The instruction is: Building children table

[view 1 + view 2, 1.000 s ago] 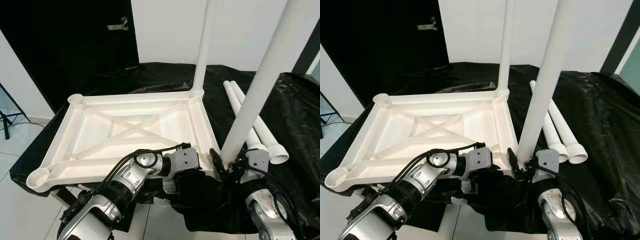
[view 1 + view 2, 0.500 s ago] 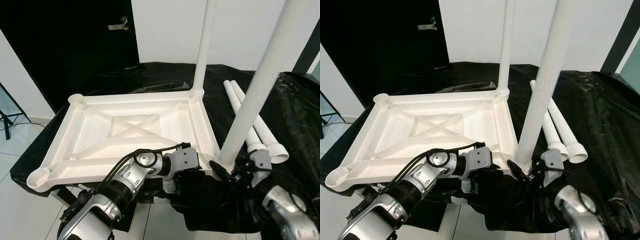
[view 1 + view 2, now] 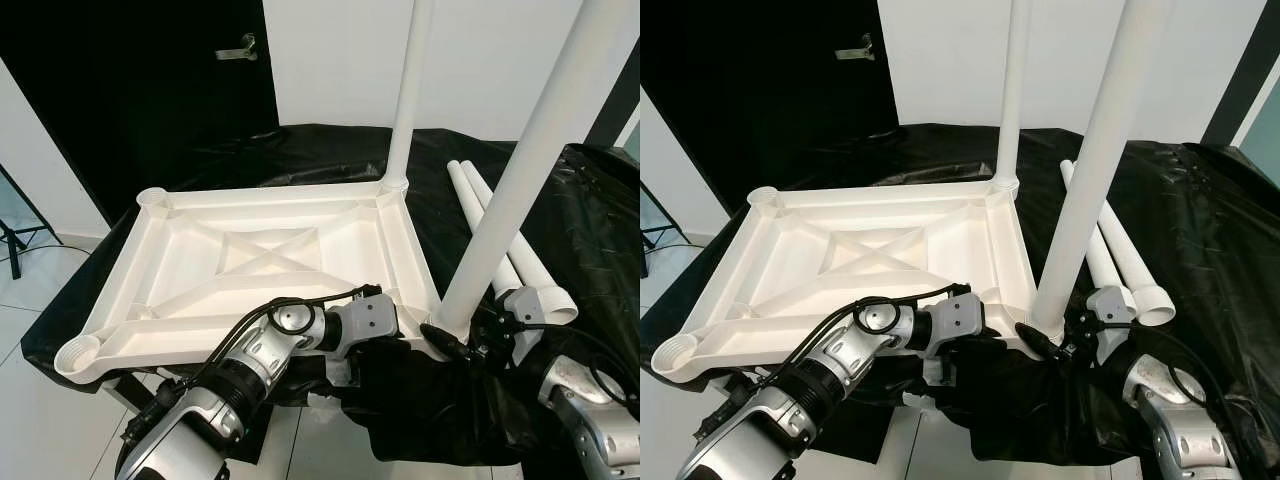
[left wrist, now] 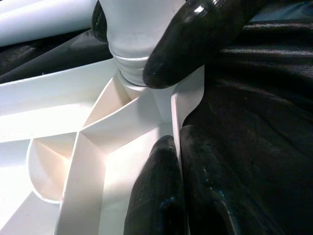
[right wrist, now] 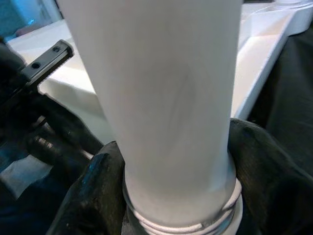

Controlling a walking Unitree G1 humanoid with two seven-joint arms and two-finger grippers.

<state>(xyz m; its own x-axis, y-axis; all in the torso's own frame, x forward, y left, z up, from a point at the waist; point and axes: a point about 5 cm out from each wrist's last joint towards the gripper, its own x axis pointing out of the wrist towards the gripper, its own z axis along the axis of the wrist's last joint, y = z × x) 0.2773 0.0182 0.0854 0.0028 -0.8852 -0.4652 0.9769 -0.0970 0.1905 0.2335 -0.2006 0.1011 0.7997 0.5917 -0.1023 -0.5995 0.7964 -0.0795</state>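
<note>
The white table top (image 3: 270,197) lies upside down on a black-draped surface. One white leg (image 3: 405,100) stands in its far right corner socket. A second white leg (image 3: 520,170) rises from the near right corner socket, leaning slightly right. My right gripper (image 3: 468,338) is shut on this leg's base, with black fingers (image 5: 100,186) on both sides of it. My left gripper (image 4: 157,110) is shut on the table top's rim beside that socket, where the leg's threaded end (image 4: 132,63) sits in the opening.
Two loose white legs (image 3: 505,245) lie on the black cover (image 3: 590,220) to the right. A black door with a handle (image 3: 238,47) is at the back left. White floor tiles (image 3: 30,400) show past the near left edge.
My right wrist has swung rightward around the base of the near leg, and the forearm has shifted with it. The left arm and table top hold still.
</note>
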